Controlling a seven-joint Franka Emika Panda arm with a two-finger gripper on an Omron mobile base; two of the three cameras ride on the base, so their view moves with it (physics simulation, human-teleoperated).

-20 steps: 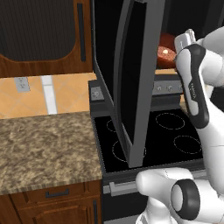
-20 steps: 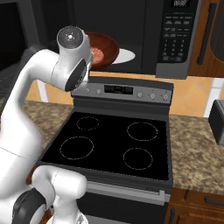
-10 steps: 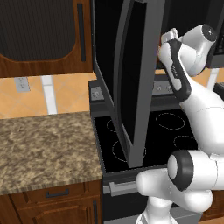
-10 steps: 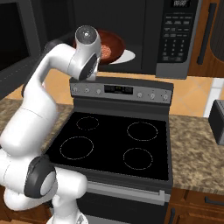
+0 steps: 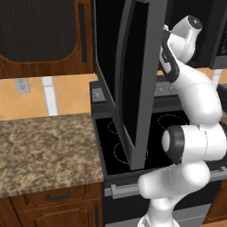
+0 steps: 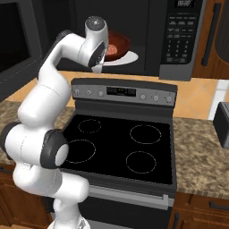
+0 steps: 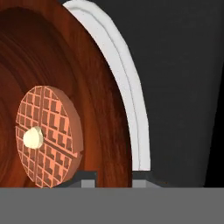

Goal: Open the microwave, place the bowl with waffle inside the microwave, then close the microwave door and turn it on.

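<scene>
Above the stove (image 6: 120, 147), the microwave (image 6: 179, 40) is standing open, its microwave door (image 5: 137, 84) swinging out wide toward the left side and hanging over the burners. Inside the cavity, the white round plate (image 6: 127, 57) is carrying the bowl (image 6: 117, 44), which is sitting well within the opening, and the waffle (image 7: 48, 136) is lying in the bowl's middle with its pale dab facing up. At the bowl's rim, the fingers (image 7: 139, 180) are pinching the wooden wall, one tip inside and one outside, so the gripper (image 7: 113, 181) is clenched on the bowl (image 7: 105, 100). Judging from this, placement is nearly complete; doing it well is calling for letting the bowl settle flat on the plate (image 7: 131, 96), releasing fully, then withdrawing straight out without dragging the rim or clipping the door edge.
</scene>
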